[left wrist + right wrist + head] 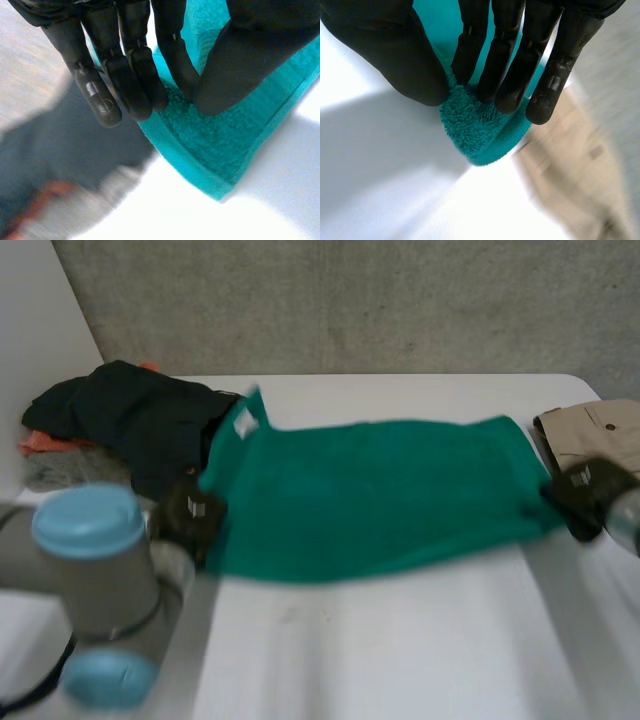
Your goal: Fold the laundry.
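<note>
Rough grey wall point(350, 300) is standing behind a white table point(400, 650), and a green terry towel point(370, 495) is hanging stretched between the hands above the middle of that table, with a small white label point(244, 424) showing at its far left corner.

At the table's left rear, a heap of dark, nearly black clothing point(130, 415) is lying just beside the towel's left end. An orange cloth point(45, 443) is poking out from under the heap and a grey cloth point(70, 470) is lying in front of it. At the right rear, a folded beige garment point(600, 430) is sitting near the towel's right end, cut off by the picture's edge.

The left hand point(192, 515) is sitting at the towel's near left corner. In the left wrist view, this hand point(125, 75) is pinching the towel point(220, 145) between thumb and fingers near that corner. The right hand point(590, 495) is sitting at the towel's right edge. In the right wrist view, this hand point(505, 60) is gripping a bunched bit of the towel's edge point(475, 130) between thumb and fingers.

The left arm's grey joint with light-blue caps point(95, 590) is covering the table's near left part. Beyond the left hand's fingertips, the dark, grey and orange cloths are appearing as blurred patches, and the beige garment point(570, 175) beside the right hand is equally hard to make out.
</note>
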You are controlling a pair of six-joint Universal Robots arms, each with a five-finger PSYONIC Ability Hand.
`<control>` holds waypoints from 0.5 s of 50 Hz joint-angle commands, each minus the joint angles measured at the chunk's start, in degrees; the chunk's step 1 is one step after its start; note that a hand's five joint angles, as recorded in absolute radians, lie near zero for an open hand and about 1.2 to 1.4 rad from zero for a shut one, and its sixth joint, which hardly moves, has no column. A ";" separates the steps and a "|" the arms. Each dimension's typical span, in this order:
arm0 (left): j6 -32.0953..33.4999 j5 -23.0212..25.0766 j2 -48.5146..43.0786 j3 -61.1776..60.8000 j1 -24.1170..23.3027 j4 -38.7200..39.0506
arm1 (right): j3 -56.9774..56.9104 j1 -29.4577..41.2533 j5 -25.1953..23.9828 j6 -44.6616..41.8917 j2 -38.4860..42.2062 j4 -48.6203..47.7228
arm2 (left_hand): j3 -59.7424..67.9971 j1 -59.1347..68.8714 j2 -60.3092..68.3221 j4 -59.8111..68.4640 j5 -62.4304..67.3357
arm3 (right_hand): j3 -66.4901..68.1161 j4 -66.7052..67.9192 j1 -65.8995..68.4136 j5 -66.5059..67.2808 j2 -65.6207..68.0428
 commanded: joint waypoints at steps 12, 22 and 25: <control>-7.76 -1.57 11.49 -13.97 -6.88 -18.16 | 17.27 -10.84 -3.71 -19.24 -11.20 16.82 | 11.63 15.04 11.31 11.00 14.43 | 12.06 11.86 23.40 12.65 12.53; -6.97 -1.39 5.70 -3.70 -5.74 -15.00 | 11.14 -9.53 -4.94 -17.23 -9.62 6.13 | 11.63 15.04 11.31 11.00 14.43 | 12.06 11.86 23.40 12.65 12.53; -6.53 -1.40 2.71 4.73 -4.78 -12.45 | 5.78 -6.72 -4.76 -13.54 -7.43 1.80 | 11.63 15.04 11.31 11.00 14.43 | 12.06 11.86 23.40 12.65 12.53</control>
